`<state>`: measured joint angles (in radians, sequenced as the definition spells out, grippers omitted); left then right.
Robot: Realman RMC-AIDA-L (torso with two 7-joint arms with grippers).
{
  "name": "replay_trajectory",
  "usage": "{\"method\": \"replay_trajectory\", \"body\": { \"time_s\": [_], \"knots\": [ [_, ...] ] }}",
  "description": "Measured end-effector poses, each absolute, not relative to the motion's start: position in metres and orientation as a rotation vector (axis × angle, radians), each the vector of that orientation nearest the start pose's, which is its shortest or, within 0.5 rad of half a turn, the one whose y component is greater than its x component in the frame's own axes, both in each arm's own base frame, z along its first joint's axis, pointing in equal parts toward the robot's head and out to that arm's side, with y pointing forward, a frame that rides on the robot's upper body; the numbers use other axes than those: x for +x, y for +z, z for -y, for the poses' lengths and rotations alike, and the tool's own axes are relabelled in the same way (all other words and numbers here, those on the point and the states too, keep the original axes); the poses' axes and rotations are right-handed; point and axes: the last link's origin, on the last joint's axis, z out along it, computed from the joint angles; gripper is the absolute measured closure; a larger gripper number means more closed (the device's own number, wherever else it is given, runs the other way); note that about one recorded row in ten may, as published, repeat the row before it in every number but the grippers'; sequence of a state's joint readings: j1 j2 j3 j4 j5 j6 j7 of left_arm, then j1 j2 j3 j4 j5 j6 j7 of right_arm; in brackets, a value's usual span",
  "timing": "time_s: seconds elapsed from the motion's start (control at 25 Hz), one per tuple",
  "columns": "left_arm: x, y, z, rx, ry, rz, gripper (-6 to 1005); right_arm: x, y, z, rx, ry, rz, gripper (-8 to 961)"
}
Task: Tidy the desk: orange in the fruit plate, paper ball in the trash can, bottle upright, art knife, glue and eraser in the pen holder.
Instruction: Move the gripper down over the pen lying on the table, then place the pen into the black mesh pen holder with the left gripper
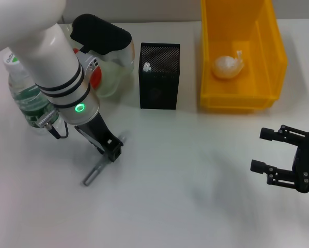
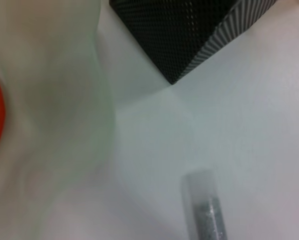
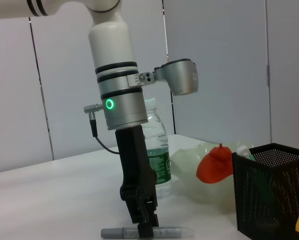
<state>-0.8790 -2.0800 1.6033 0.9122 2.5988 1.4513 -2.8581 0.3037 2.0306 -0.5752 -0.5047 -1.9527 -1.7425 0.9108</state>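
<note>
Fingers of the left gripper (image 1: pixel 113 151) close on a grey knife (image 1: pixel 94 174) lying flat on the desk (image 1: pixel 196 206), lower left of the head view. Holder (image 1: pixel 159 76) sits upper centre, bottle (image 1: pixel 25 95) upright at far left, orange (image 3: pixel 214 165) in the plate (image 1: pixel 116 72). Right gripper (image 1: pixel 265 150) hangs spread open and empty, lower right.

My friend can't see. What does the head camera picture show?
The left gripper is down on a grey knife lying on the white desk. Behind stand an upright bottle, a black mesh pen holder and a yellow bin holding a paper ball. The right gripper waits open.
</note>
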Motion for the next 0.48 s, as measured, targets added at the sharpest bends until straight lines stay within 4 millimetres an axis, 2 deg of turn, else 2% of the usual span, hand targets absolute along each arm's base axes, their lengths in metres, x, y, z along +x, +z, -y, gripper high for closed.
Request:
{"method": "replay_trajectory", "body": {
  "time_s": [0.12, 0.48],
  "knots": [
    [-0.1713, -0.0678, -0.3665, -2.492, 0.819, 1.11, 707, 0.3244, 0.0119, -0.2423, -2.621, 0.825, -0.381, 199],
    [-0.173, -0.0692, -0.3658, -2.49, 0.847, 1.068, 712, 0.3241, 0.0118, -0.2427, -2.621, 0.827, -0.382, 199]
  ]
}}
